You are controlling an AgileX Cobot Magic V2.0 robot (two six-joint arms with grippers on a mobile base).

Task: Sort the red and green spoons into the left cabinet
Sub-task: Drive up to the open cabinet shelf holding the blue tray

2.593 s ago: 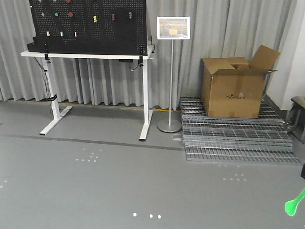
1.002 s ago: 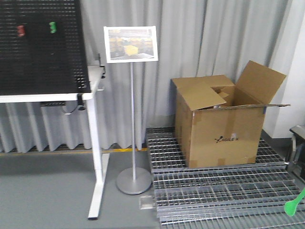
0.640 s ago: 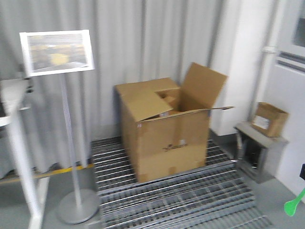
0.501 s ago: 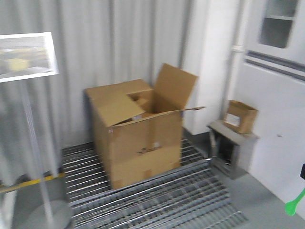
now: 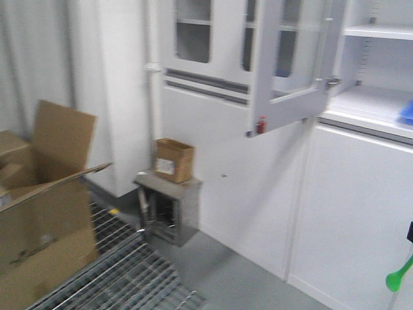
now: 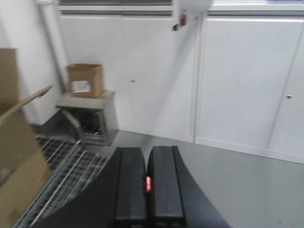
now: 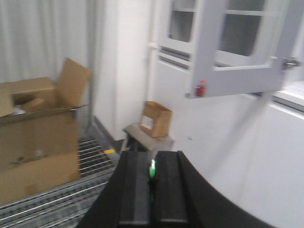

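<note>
My left gripper point(image 6: 147, 161) is shut on a red spoon point(image 6: 148, 184), of which only a thin red sliver shows between the jaws. My right gripper point(image 7: 153, 159) is shut on a green spoon point(image 7: 152, 169); its green end also pokes into the front view point(image 5: 398, 276) at the lower right edge. A white cabinet point(image 5: 258, 58) with glass doors stands ahead; one door point(image 5: 290, 71) hangs open over a shelf point(image 5: 368, 106). The left gripper faces the lower white cabinet doors point(image 6: 237, 80).
A small cardboard box point(image 5: 174, 160) sits on a low grey metal stand point(image 5: 166, 206) by the wall. A large open cardboard box point(image 5: 39, 194) stands on metal floor grating point(image 5: 122, 278) at the left. A blue object point(image 5: 405, 113) lies on the shelf.
The whole view has swung to the right: the pegboard table and sign stand have gone out of view and the white cabinet has come in. Both grippers stay shut on their spoons.
</note>
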